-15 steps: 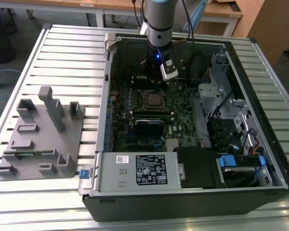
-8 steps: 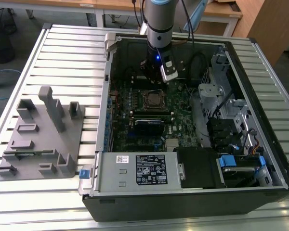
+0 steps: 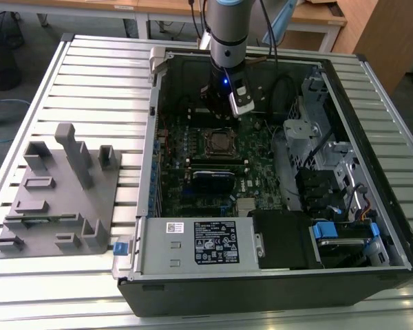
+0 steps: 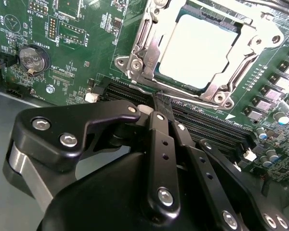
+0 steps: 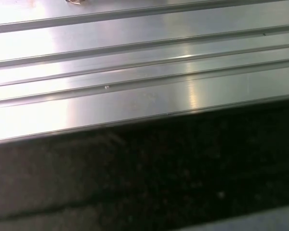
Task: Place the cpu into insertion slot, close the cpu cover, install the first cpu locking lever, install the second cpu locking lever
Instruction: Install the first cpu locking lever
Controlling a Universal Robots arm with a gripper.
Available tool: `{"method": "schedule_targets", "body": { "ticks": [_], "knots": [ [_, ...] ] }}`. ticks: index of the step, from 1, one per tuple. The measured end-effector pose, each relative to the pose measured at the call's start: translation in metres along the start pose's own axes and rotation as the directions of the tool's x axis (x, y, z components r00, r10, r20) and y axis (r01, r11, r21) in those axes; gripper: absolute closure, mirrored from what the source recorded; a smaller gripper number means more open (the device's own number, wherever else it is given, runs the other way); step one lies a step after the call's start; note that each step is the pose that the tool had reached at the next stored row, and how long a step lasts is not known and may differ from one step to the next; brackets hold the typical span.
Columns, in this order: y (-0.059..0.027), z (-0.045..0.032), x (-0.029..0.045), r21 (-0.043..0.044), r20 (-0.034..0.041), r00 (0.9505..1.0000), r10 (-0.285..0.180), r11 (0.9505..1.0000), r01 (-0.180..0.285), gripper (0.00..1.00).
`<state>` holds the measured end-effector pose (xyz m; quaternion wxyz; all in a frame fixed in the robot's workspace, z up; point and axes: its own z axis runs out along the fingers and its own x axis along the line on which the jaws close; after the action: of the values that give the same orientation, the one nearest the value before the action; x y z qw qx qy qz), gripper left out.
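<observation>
gripper clenched, empty | cpu seated, edges hidden under cpu cover

The exterior view is looking down from above and to one side at the open computer case lying on the slatted metal table. The second wrist view is sitting close behind the gripper, facing the green motherboard; the fingertips are near the insertion slot. The first wrist view is facing the table's slats from close by.
</observation>
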<state>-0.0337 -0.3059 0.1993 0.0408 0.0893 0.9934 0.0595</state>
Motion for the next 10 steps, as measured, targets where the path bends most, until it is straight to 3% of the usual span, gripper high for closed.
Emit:
{"method": "schedule_targets", "body": {
  "ticks": [10],
  "knots": [
    [0.0003,-0.0024,-0.0002,-0.0003,0.0022,1.0,0.002,1.0,-0.002,0.89]
  ]
}}
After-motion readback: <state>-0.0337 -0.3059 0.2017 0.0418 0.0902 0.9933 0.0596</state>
